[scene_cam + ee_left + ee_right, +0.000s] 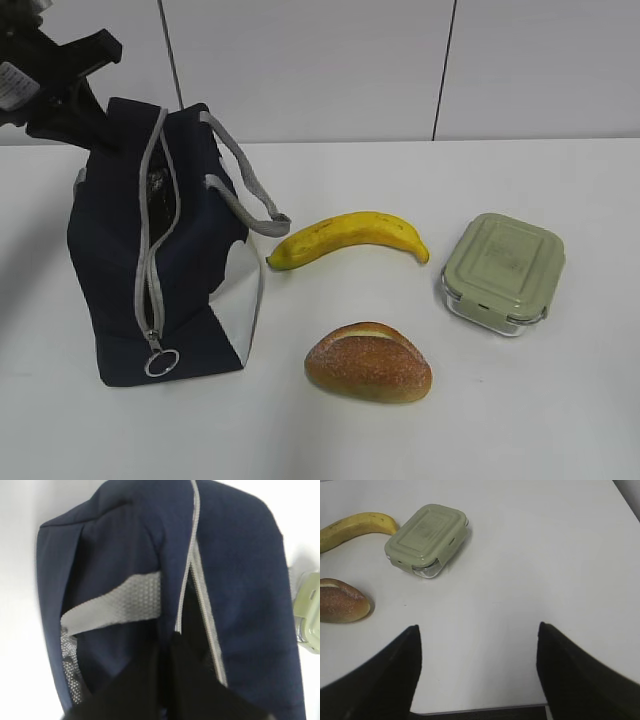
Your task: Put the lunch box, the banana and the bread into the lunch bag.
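four task items sit on the white table (560, 420). the lunch bag (195, 250) stands at the left of the exterior view, its grey zipper (150, 240) parted along the upper part, the metal ring pull (161, 362) hanging low near the base, and the grey webbing handles (245, 180) drooping toward the right. the banana (350, 236) lies just right of the handles, apart from the bag. the bread (368, 362) rests in front of the banana, near it but not touching. the lunch box (503, 272) sits closed at the right, well apart from the bag, lid up.

left gripper (167, 680): jaws closed together at the zipper edge at the top of the bag; the wrist view shows dark fingers against the navy fabric, but whether they pinch the fabric cannot be told. the left arm (60, 70) reaches in from the upper left, in front of the bag's upper left side.

right gripper (477, 670): jaws spread wide, holding nothing, above bare table near its edge, with the lunch box, banana and bread ahead to its left.
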Controlling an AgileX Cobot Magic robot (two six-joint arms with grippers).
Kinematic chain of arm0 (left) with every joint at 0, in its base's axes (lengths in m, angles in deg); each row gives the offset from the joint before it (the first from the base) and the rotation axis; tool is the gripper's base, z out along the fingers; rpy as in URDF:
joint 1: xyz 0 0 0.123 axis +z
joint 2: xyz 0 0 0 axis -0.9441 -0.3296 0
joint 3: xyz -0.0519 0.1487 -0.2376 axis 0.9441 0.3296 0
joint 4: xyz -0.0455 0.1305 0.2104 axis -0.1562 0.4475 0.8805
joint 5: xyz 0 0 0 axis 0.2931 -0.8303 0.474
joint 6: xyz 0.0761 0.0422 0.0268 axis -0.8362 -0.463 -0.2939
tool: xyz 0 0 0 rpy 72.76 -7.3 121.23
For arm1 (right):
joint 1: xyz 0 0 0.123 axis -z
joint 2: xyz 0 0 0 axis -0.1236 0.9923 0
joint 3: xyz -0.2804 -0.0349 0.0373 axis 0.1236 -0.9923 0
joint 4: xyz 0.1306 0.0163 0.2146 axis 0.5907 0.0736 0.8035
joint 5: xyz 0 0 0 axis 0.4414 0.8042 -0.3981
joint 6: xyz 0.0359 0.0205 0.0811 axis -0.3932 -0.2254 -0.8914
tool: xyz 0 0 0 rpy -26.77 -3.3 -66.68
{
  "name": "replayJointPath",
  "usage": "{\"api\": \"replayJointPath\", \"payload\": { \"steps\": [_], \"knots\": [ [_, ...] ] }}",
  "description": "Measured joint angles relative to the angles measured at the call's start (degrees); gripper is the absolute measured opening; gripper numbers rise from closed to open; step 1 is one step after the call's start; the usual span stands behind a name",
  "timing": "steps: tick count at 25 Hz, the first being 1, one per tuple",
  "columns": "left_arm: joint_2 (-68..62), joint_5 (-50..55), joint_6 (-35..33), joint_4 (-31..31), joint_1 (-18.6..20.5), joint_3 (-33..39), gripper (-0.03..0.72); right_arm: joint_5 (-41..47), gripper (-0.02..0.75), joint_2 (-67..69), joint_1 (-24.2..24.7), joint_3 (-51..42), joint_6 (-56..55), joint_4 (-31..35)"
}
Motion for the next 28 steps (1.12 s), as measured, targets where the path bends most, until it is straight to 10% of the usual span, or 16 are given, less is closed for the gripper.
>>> {"api": "replayJointPath", "payload": {
  "steps": [17,28],
  "knots": [
    [0.0,1.1,-1.6,-0.1,0.0,0.0,0.003,-17.5,0.531,20.8,0.0,1.4,0.0,4.1],
    [0.0,1.5,-1.8,-0.1,0.0,0.0,0.003,-25.9,0.53,53.0,0.0,5.8,0.0,19.6]
  ]
}}
